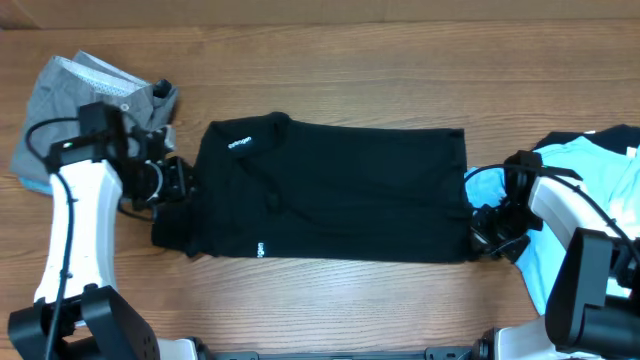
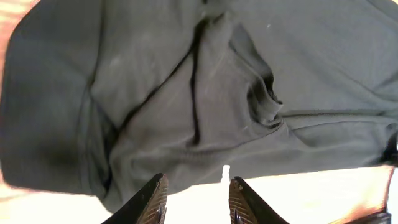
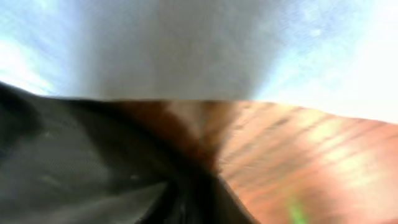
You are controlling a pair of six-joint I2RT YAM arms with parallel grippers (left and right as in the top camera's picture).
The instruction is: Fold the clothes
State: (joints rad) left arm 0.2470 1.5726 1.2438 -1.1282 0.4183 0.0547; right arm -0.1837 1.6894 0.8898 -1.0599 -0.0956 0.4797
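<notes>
T-shirt lies between left pincer, tips apart, and right pincer, tips nearly closed.

we hold our left arm bent inward, the left gripper pointing down with its fingers standing apart, gripping nothing. our right gripper sits low, its jaws nearly closed.

Black T-shirt with white print, grey shorts, light blue T-shirt, brown wood-grain table.
</notes>
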